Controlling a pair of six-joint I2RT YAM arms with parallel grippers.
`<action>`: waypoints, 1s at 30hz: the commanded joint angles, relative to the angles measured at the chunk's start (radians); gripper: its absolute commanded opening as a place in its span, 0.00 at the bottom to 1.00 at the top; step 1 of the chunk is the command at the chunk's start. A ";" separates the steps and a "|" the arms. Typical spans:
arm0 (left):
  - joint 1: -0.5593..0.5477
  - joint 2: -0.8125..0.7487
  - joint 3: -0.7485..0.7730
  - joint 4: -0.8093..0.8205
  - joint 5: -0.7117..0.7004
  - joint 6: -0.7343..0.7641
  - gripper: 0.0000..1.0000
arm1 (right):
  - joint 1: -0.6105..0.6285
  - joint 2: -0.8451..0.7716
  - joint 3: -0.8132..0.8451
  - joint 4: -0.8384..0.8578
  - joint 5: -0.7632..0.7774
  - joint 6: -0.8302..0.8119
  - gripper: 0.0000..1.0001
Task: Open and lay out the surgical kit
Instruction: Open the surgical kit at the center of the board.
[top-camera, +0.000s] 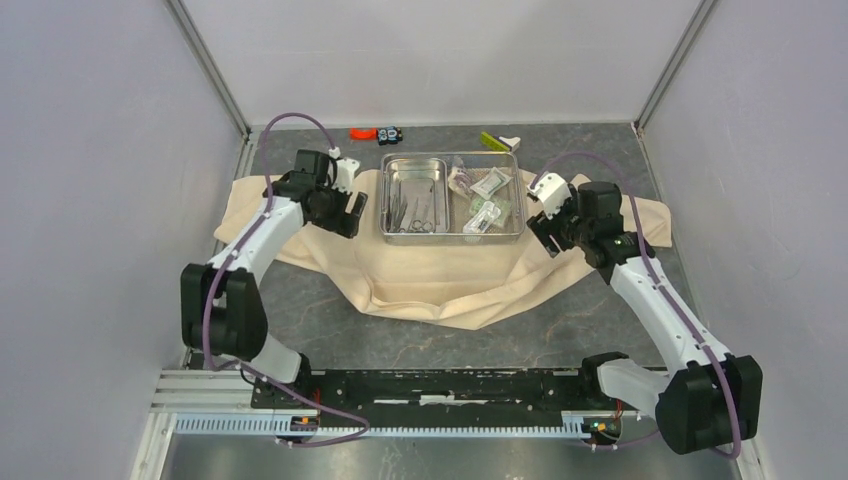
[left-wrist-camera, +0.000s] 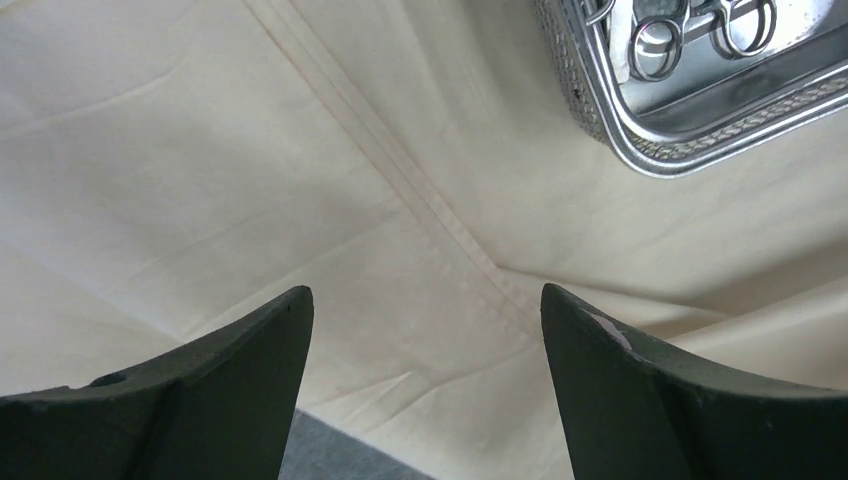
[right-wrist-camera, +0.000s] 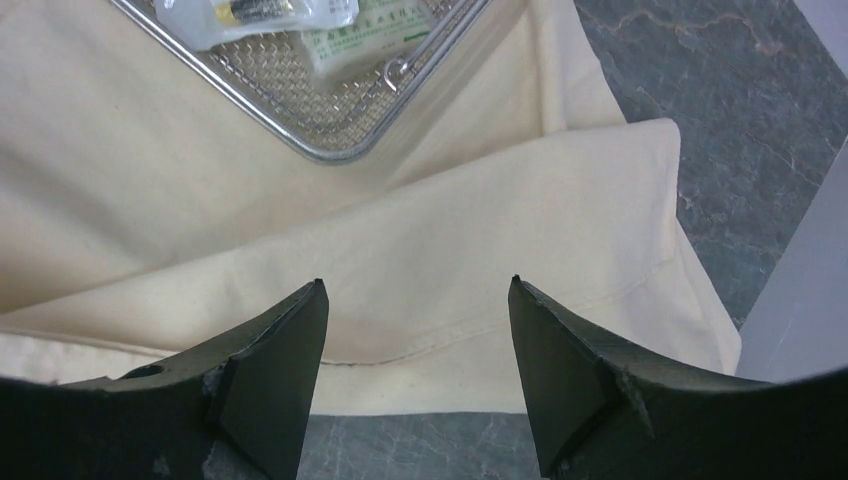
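Observation:
The beige cloth wrap (top-camera: 430, 275) lies spread open on the table. On it stands the steel tray (top-camera: 452, 236), with a smaller inner tray (top-camera: 415, 167) holding forceps and scissors (top-camera: 415, 208) on its left side and sealed packets (top-camera: 488, 185) on its right. My left gripper (top-camera: 350, 215) is open and empty, above the cloth (left-wrist-camera: 200, 200) just left of the tray (left-wrist-camera: 640, 160). My right gripper (top-camera: 542, 233) is open and empty, above the cloth (right-wrist-camera: 480, 220) just right of the tray's corner (right-wrist-camera: 330, 150).
A small orange and black piece (top-camera: 375, 133) and a yellow-green and white object (top-camera: 500, 141) lie at the back edge behind the tray. Grey walls close in the left, right and back. Bare grey table (right-wrist-camera: 720, 120) shows beyond the cloth's right edge.

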 joint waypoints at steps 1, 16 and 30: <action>-0.012 0.084 0.071 0.005 0.072 -0.140 0.91 | -0.009 0.016 0.028 0.111 -0.047 0.062 0.73; -0.013 0.203 -0.047 0.000 -0.217 -0.013 0.91 | -0.072 0.040 -0.006 0.091 -0.015 -0.020 0.72; 0.041 -0.177 -0.249 -0.052 -0.395 0.075 0.70 | -0.136 0.102 0.006 0.049 0.078 -0.088 0.71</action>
